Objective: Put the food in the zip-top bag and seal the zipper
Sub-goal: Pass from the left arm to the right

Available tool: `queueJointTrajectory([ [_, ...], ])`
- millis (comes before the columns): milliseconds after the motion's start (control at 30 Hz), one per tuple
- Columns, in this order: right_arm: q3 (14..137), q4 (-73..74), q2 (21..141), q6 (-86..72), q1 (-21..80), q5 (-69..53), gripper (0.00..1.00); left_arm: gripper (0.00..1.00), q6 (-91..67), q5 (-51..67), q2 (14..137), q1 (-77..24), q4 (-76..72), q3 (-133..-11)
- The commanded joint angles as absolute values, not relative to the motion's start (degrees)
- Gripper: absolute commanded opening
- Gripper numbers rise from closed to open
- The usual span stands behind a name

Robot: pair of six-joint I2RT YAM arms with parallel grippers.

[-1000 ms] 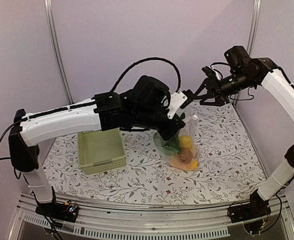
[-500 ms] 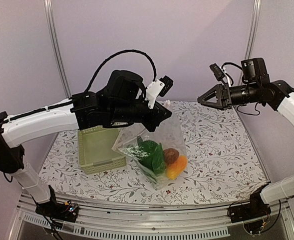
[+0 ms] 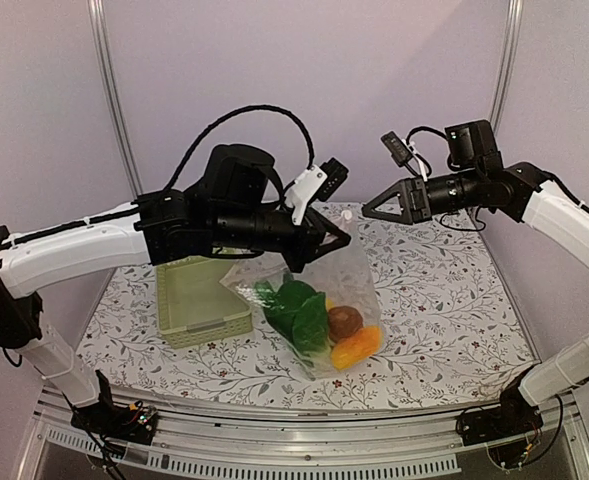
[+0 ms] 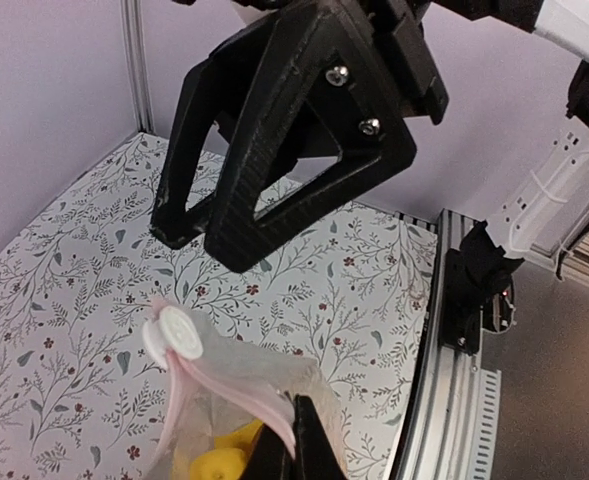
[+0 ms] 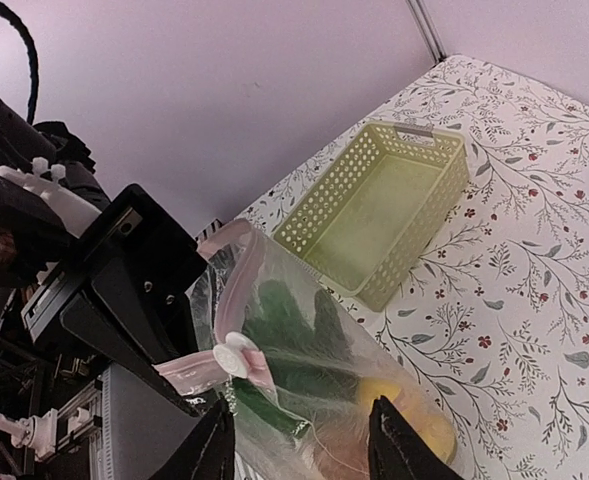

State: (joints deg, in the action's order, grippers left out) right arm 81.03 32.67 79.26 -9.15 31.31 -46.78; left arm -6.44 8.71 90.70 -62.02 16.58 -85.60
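Note:
My left gripper (image 3: 332,238) is shut on the pale pink zipper (image 4: 239,385) and holds the clear zip-top bag (image 3: 349,285) hanging above the table. Inside the bag are the food pieces: dark green pieces (image 3: 296,310), a reddish-brown piece (image 3: 346,321), an orange piece (image 3: 357,348) and a yellow lemon (image 4: 219,466). A white slider (image 4: 180,333) sits on the zipper, also seen in the right wrist view (image 5: 236,355). My right gripper (image 3: 372,212) is open and empty, just right of the bag's mouth. In the right wrist view its fingers (image 5: 394,447) frame the bag (image 5: 324,345).
The pale green slotted basket (image 3: 202,298) stands empty on the flowered table cloth (image 3: 444,300), left of the bag; it also shows in the right wrist view (image 5: 384,205). Metal rails run along the table's near edge (image 3: 304,420).
My left gripper has lifted the bag off the table and now holds it hanging. My right gripper has moved left, close to the bag's mouth.

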Motion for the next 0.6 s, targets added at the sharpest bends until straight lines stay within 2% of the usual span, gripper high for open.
queueJointTrajectory([
  [0, 81.61, 29.71, 81.61, -6.19, 32.96, -51.18, 0.46, 0.01, -5.37, 11.06, 88.15, -60.94, 15.22, -83.98],
  [267, 81.83, 28.57, 83.65, -4.57, 35.0, -56.36, 0.45, 0.0, -5.82, 11.04, 87.21, -60.35, 15.21, -82.52],
  [567, 81.7, 28.94, 83.89, -4.24, 36.65, -56.9, 0.28, 0.0, -6.8, 9.81, 85.65, -59.56, 14.64, -80.27],
])
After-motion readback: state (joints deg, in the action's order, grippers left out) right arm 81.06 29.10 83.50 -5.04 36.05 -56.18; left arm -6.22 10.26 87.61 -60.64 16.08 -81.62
